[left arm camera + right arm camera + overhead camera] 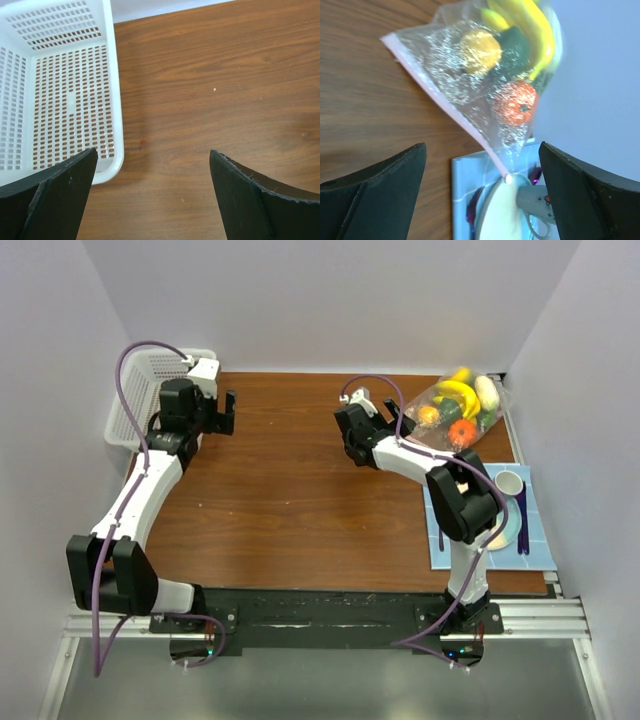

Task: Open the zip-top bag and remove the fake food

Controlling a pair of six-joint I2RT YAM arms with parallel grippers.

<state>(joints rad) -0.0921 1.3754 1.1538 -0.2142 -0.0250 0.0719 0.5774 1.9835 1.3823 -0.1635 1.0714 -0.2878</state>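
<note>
Both arms hang over the desk with nothing held. The left gripper [222,416] has its jaws spread wide above bare wood just beside the white basket [135,405] at the far left corner. The right gripper [482,145] is equally wide apart and faces the zip-top bag [462,406] near the far right corner.

The bag lies close against the right wall, apparently sealed, and the fake food [462,432] is heaped inside: a banana, an orange piece, and dark green and yellow rounds. Its pink seal strip [440,102] runs along the edge turned toward the right gripper, and the strip's near end reaches the plate [507,530] on the blue mat [537,540].

The trouble ahead likely lies in that thin, slack strip. A pinch that catches both lips together would keep the bag closed. A pull by one arm alone would probably drag the light bag across the wood or up the wall. The left gripper is well apart from it and has the whole desk to cross. Loose pieces may roll once freed, and the cup [508,483] and plate stand near enough to be knocked.
</note>
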